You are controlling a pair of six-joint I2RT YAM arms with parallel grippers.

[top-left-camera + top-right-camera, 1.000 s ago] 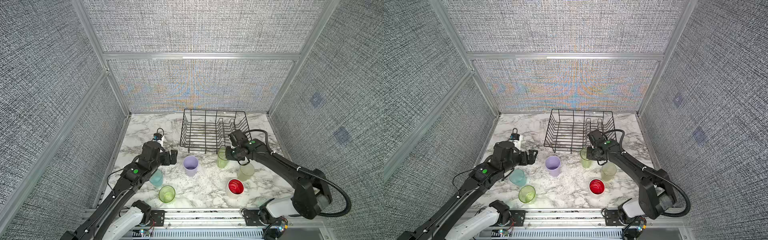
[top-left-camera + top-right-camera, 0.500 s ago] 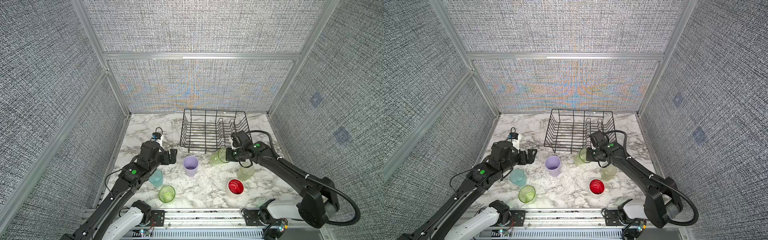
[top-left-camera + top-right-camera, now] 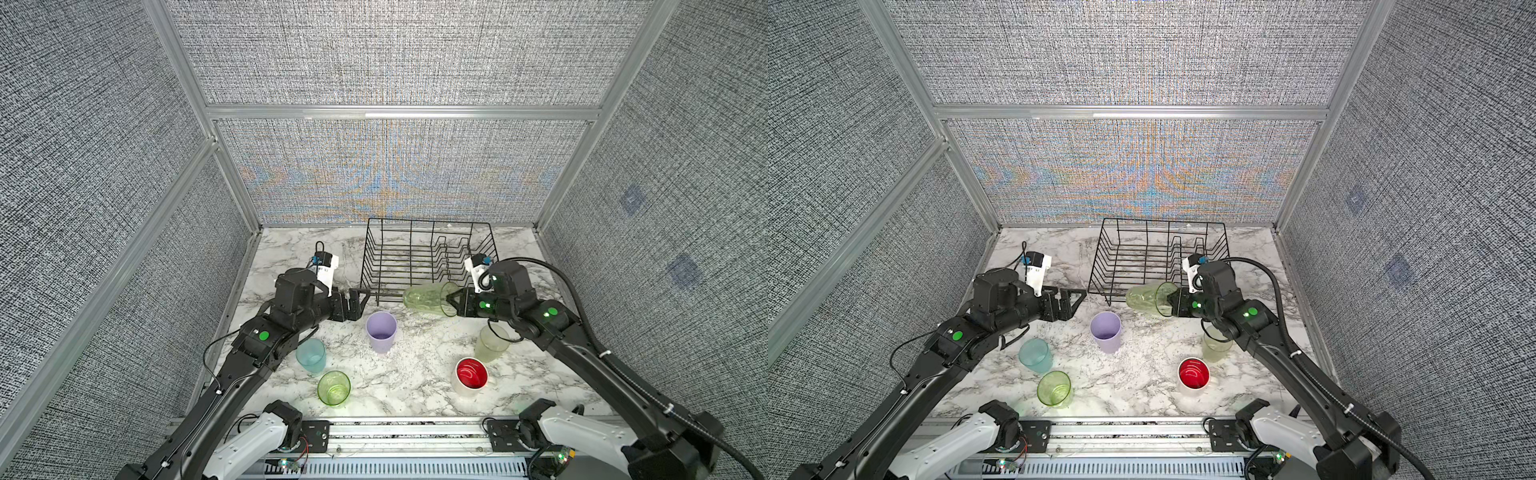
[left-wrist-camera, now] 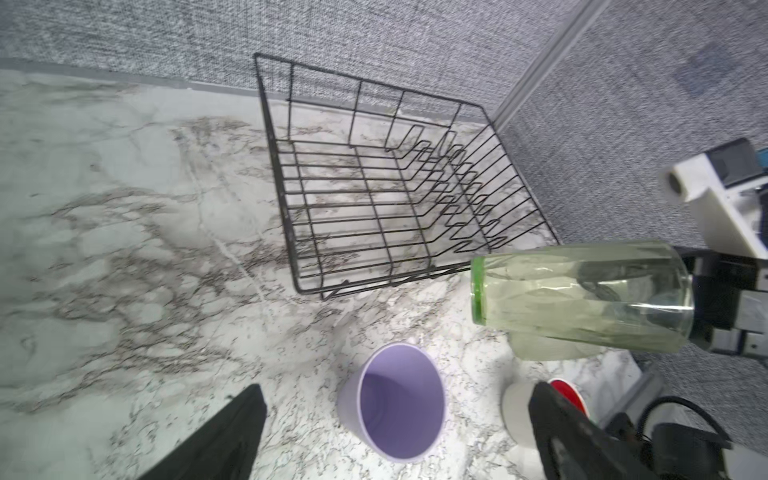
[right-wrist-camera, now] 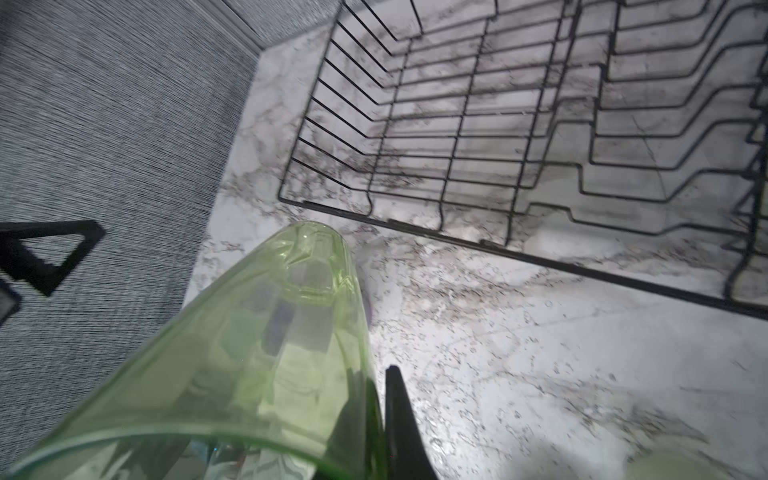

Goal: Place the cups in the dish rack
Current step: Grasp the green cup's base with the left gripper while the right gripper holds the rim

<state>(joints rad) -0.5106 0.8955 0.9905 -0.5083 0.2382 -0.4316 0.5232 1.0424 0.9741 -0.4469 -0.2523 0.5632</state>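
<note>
Closest to the near edge of the marble surface [image 3: 415,386] you've got the short green cup [image 3: 333,387] left of centre and the red cup [image 3: 471,376] (white outside) right of centre. Both are upright and well apart. Just behind the green one, a bit toward the left edge, is the blue cup [image 3: 311,355], partly tucked under the left arm. Behind the red cup the frosted cup [image 3: 491,343] stands toward the right edge, with the right arm passing over it. The lilac cup [image 3: 381,331] is upright about mid-surface.

Past that, the left gripper [image 3: 358,300] hangs over the surface with its jaws spread wide and nothing in them, pointing at the near left corner of the rack [image 3: 409,266]. The right gripper [image 3: 451,300] is pinched on the rim of the tall green cup [image 3: 422,297], one finger inside the mouth and one outside. That cup's on its side in the air, base pointing toward the left gripper, right in front of the rack's near side. The rack itself sits back by the far edge, right of centre, with its plate slots along its right side.
</note>
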